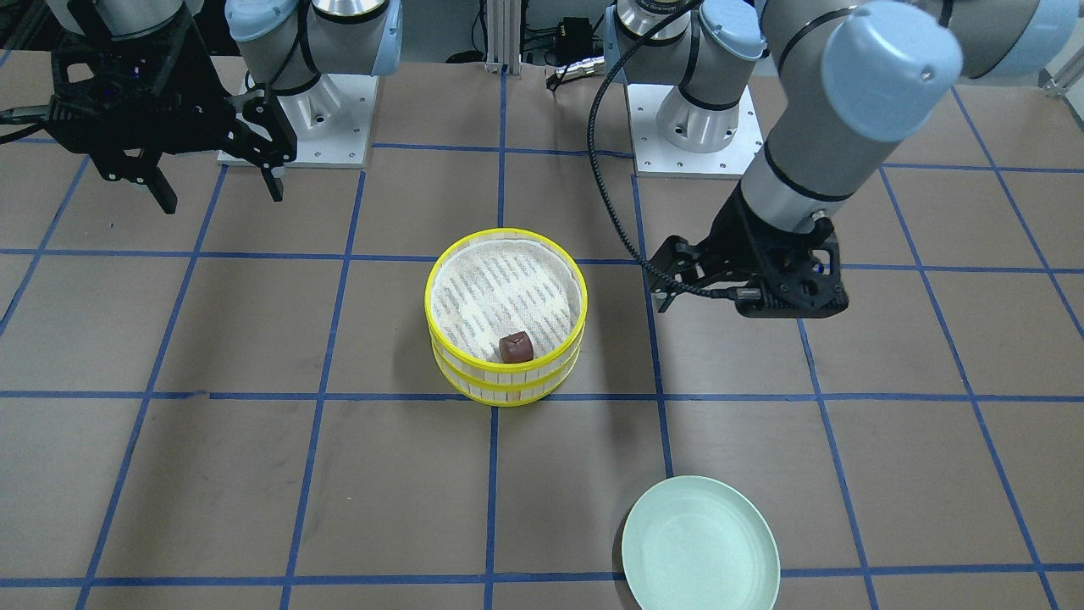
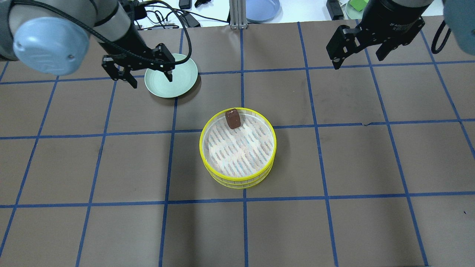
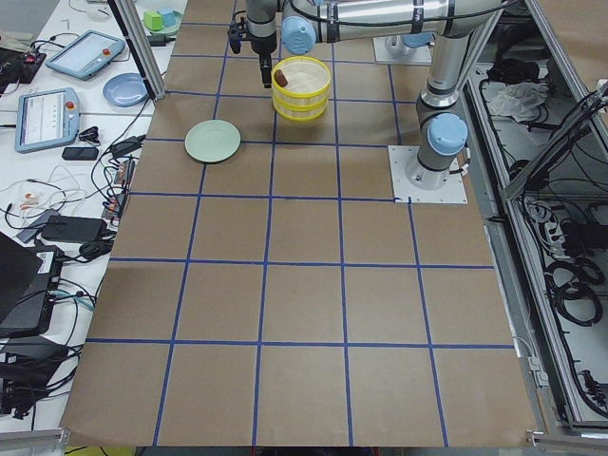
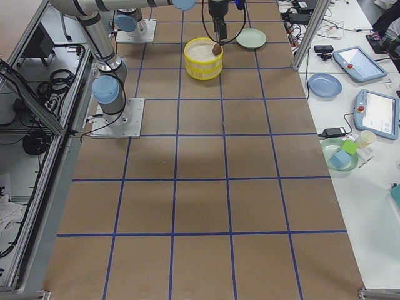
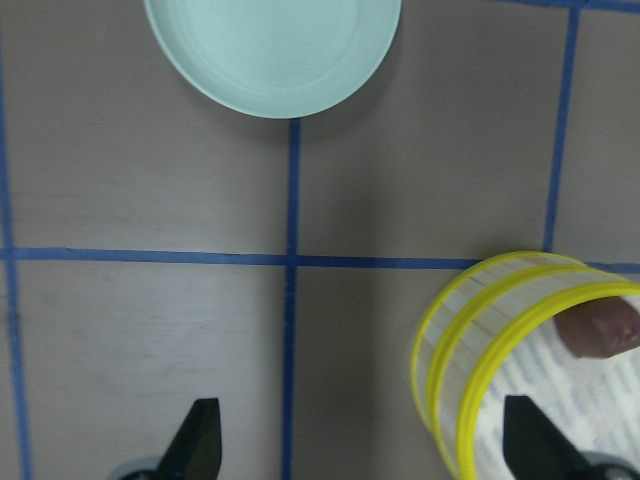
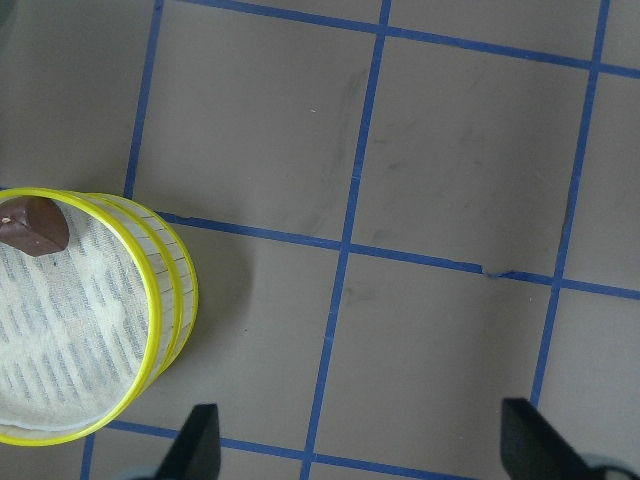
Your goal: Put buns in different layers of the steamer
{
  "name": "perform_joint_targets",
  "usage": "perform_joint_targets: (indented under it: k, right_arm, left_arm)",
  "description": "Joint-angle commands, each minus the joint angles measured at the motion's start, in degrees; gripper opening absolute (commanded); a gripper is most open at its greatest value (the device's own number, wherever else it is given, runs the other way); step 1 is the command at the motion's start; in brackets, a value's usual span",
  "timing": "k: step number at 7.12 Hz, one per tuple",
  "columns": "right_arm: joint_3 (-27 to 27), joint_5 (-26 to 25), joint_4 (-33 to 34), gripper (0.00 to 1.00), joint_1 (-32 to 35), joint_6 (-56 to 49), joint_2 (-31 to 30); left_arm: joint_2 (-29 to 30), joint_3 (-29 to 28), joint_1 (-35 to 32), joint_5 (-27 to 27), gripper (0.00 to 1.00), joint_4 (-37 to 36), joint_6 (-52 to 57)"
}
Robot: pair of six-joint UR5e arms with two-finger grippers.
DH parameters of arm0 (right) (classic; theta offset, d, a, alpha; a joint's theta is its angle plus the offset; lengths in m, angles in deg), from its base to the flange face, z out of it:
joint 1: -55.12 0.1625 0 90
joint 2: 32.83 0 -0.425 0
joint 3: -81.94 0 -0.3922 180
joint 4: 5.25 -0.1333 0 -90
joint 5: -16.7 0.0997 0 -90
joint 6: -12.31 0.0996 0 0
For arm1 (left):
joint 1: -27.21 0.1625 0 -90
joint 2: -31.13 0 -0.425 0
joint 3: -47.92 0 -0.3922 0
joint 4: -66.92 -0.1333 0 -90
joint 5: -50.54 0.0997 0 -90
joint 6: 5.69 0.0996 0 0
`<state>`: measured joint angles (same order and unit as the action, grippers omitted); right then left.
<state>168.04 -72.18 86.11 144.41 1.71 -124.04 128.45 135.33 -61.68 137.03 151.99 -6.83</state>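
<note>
Two steamer layers stand stacked at the table's middle, the top tray's yellow rim [image 2: 200,142] above the lower tray [image 2: 237,184]. The dark reddish-brown bun [image 2: 232,119] lies on the top tray's white liner at its far edge; it also shows in the front view [image 1: 515,346]. The cream-yellow bun is hidden. My left gripper [image 2: 151,77] is open and empty, raised clear of the pale green plate [image 2: 182,74], left of the stack [image 5: 470,350]. My right gripper [image 2: 358,55] is open and empty, raised at the far right, apart from the stack [image 6: 160,300].
The green plate [image 1: 700,546] is bare. A blue plate [image 2: 261,7], cables and devices lie on the white bench beyond the table's far edge. The arm bases [image 1: 694,127] stand at the robot's side. Blue tape lines grid the brown table.
</note>
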Motion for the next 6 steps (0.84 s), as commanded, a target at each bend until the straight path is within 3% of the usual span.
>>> perform_joint_targets:
  k: [1, 6]
  right_arm:
    - [0.21, -0.33, -0.13, 1.00, -0.08, -0.03, -0.02]
    - [0.38, -0.51, -0.39, 1.00, 0.01, -0.12, -0.19]
  left_arm:
    - [-5.11, -1.55, 1.43, 5.96, 1.00, 5.62, 4.13]
    - [-10.31, -0.58, 0.99, 2.10, 1.00, 8.44, 3.78]
